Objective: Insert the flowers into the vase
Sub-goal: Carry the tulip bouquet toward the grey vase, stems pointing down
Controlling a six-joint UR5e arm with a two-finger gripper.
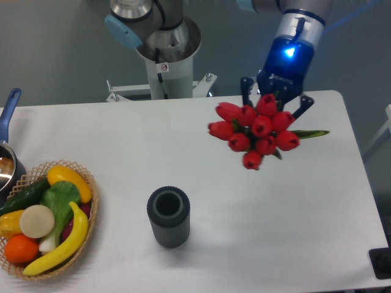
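The flowers (256, 129), a bunch of red tulip buds with a green leaf sticking out to the right, hang above the table at the back right with the buds facing the camera. My gripper (275, 97) is right behind them. Its two black fingers (246, 88) show on either side of the bunch, closed around the stems, which the buds hide. The vase (168, 216), a dark grey ribbed cylinder with an open round mouth, stands upright near the front middle of the table, well to the left of and nearer than the flowers.
A wicker basket (91, 210) of fruit and vegetables sits at the front left. A blue-handled pot (8, 160) stands at the left edge. The arm's base (166, 49) stands at the back middle. The white table (305, 220) ends close on the right.
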